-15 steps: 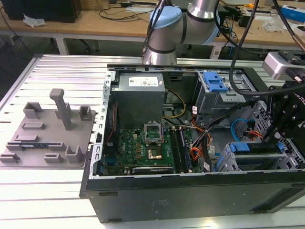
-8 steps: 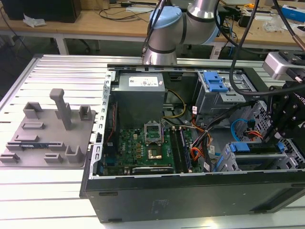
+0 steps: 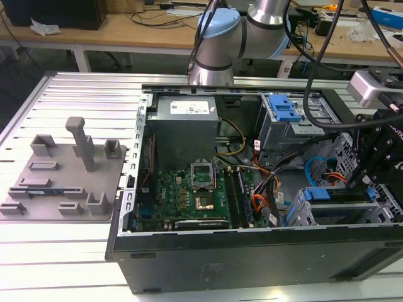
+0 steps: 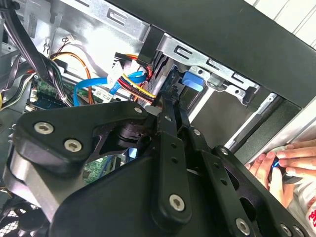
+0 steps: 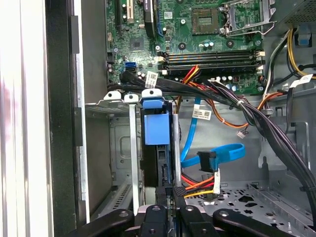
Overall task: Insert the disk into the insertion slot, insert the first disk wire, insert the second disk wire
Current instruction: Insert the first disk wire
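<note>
The disk (image 5: 157,160), edge-on in its blue carrier (image 5: 154,129), sits inside the insertion slot (image 5: 116,143), a grey metal cage. In the exterior view the slot (image 3: 340,212) is at the case's front right. My gripper (image 5: 172,190) is at the disk's rear edge, fingers (image 4: 170,116) close together and shut on the black plug of the first disk wire (image 5: 200,185), the orange-red bundle (image 4: 136,89). The second disk wire (image 5: 227,152), a light blue loop with a black plug, hangs free beside the disk. In the exterior view, my gripper (image 3: 368,176) hovers over the slot.
The open computer case (image 3: 252,251) lies on a slatted table. A thick black cable bundle (image 5: 237,103) crosses above the disk. A larger cage with a blue latch (image 3: 286,110) stands behind. A grey fixture (image 3: 63,176) lies left. A person's hand (image 4: 286,163) is outside the case.
</note>
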Controlling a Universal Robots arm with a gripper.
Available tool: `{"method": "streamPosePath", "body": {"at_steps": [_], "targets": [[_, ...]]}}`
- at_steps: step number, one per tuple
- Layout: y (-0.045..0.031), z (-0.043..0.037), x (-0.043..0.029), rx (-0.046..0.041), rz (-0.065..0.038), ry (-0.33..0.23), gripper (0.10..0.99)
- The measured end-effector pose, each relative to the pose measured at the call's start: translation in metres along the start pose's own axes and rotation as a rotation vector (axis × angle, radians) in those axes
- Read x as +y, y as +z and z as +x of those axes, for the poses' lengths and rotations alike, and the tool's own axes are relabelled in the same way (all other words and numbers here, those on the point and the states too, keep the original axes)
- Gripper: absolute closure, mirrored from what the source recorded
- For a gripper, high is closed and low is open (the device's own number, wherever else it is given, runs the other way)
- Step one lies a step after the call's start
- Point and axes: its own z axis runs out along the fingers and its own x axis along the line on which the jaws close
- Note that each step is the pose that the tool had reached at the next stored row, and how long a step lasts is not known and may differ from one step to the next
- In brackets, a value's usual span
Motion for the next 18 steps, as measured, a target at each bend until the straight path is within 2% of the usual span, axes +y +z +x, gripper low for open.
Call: {"method": "streamPosePath", "body": {"at_steps": [10, 18], "targets": [[0.0018, 0.0011, -0.0001, 0.0002, 0.000, 0.000, 0.922], [0.0081, 0.0008, -0.0003, 0.0013, 0.000, 0.000, 0.922]]}}
